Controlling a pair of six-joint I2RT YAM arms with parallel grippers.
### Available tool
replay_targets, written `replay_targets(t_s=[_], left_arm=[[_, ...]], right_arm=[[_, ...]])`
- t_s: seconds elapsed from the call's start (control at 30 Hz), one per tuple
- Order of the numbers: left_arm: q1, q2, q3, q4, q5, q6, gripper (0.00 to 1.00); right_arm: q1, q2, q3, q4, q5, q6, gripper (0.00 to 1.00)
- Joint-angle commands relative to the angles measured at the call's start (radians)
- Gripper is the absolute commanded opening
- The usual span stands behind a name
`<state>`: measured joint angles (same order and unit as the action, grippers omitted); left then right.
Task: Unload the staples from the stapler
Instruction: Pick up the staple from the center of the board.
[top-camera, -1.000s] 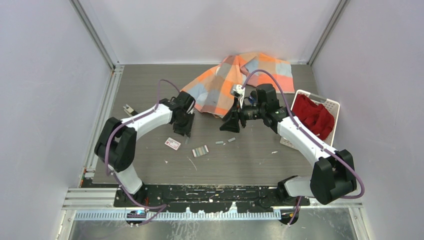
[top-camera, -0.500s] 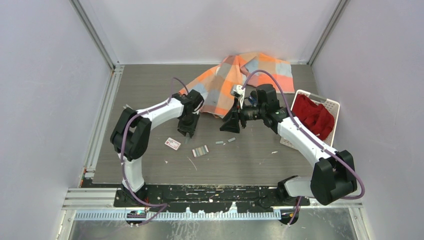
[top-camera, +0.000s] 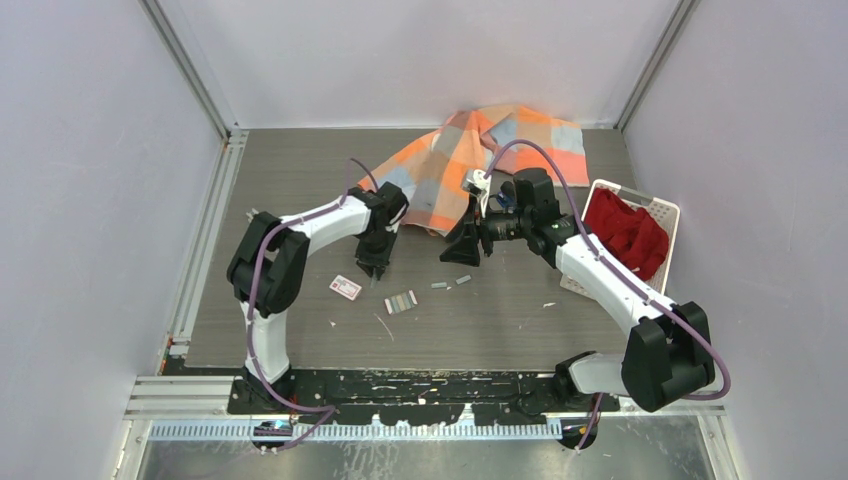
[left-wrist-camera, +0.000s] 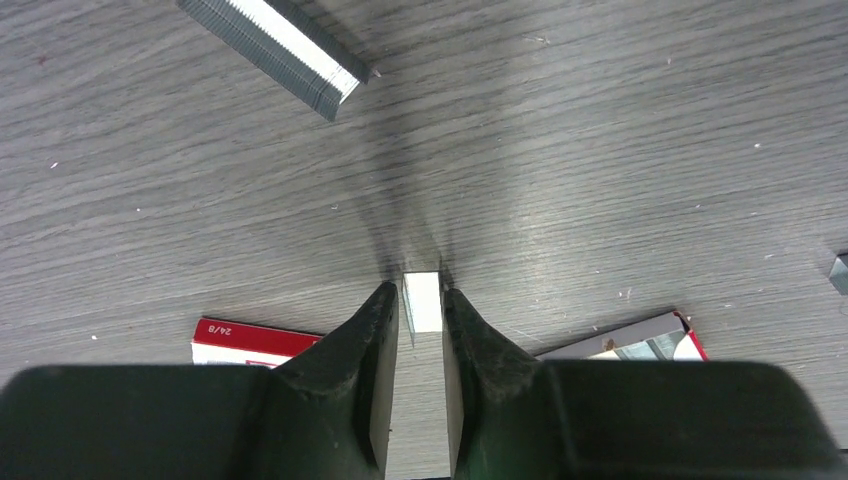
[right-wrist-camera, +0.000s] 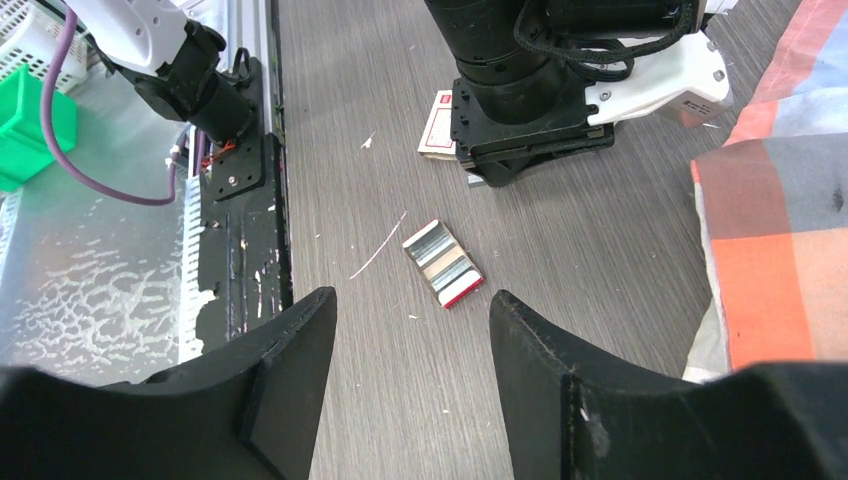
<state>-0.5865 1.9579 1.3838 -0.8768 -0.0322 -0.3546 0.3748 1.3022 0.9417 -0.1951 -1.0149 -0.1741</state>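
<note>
The staples (left-wrist-camera: 275, 45) are thin silver-grey bars of joined wire; one long bar lies on the table (left-wrist-camera: 600, 150) at 11 o'clock from the left claw (left-wrist-camera: 418, 292). A short bright piece (left-wrist-camera: 422, 306) sits between its nearly closed tips; if they already pinch it, I cannot tell. At 8 o'clock a white-and-red packet (left-wrist-camera: 255, 340) reads "24/8". The right claw (right-wrist-camera: 410, 300) stands wide open, empty.

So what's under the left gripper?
Below the left gripper, a short staple strip sits on the table between the fingertips. Whether they pinch it can't be told. The fingers cover most of a red-and-white packet and an open staple box.
</note>
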Motion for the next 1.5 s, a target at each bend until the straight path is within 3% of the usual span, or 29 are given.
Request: replay_targets(t_s=[0.0,0.53,0.97,1.27,1.47], left_arm=[[0.01,0.016,0.02,-0.009,0.026,0.019,0.22],[0.021,-0.048,-0.026,0.025,0.085,0.03,0.05],[0.017,-0.435,-0.247,0.245,0.128,-0.097,0.03],[0.017,-0.752,-0.484,0.423,0.223,-0.302,0.03],[0.014,-0.866,-0.585,0.509,0.27,-0.422,0.03]], right_arm=[[-0.005,-0.033,0.004,0.03,-0.015,-0.005,0.63],[-0.008,-0.035,0.004,0.031,-0.016,-0.005,0.63],[-0.008,-0.029,-0.005,0.036,-0.014,-0.004,0.63],[-0.004,-0.007,-0.056,0.084,0.015,-0.052,0.61],[0.02,0.041,-0.074,0.063,0.092,-0.13,0.56]])
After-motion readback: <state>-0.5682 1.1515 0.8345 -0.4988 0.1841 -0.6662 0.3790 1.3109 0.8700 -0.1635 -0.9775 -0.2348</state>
